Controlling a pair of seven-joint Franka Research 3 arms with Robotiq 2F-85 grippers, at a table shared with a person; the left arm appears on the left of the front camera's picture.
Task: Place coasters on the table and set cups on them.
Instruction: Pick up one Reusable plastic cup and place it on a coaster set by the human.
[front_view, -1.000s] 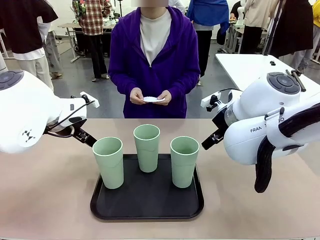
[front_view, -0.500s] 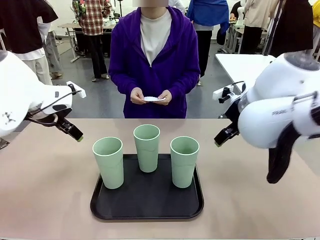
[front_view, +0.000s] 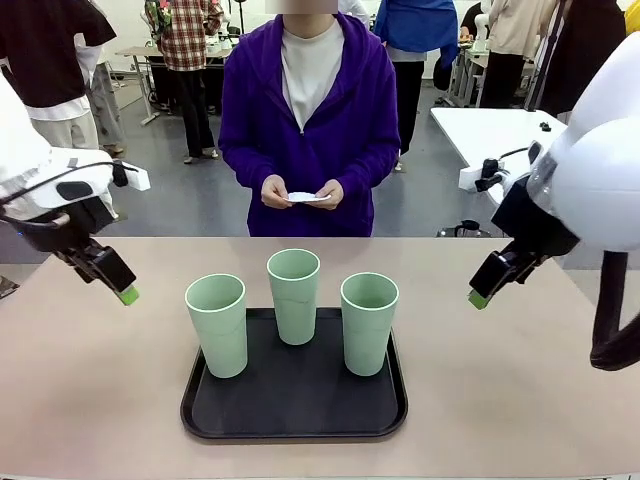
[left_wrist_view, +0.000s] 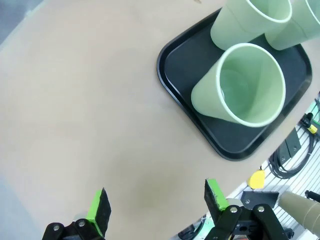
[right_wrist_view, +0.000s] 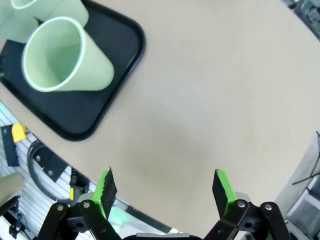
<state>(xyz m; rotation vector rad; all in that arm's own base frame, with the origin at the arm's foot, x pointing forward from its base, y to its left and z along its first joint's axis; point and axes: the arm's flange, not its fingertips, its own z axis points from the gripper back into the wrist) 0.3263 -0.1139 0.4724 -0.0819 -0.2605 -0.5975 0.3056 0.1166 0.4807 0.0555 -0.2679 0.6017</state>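
Cups (front_view: 294, 295), three pale mint-green tumblers, stand upright and empty on a black tray (front_view: 295, 412) at the middle of the beige-pink table (front_view: 90, 390). None sits on a coaster yet. At the far side a person in a purple hoodie holds the white coasters (front_view: 306, 198) flat between both hands (front_view: 275, 192), above the table's edge; how many cannot be told.

By the look of it the task has barely begun. Every coaster has to be laid down, and every cup lifted off the tray onto one.

The left gripper (left_wrist_view: 157, 201) hangs over bare table left of the tray, jaws wide apart, holding nothing. The right gripper (right_wrist_view: 167, 191) does likewise on the right.

The tabletop is matte. Behind it lies a busy room with a grey floor, a white table (front_view: 490, 135) and people standing about.
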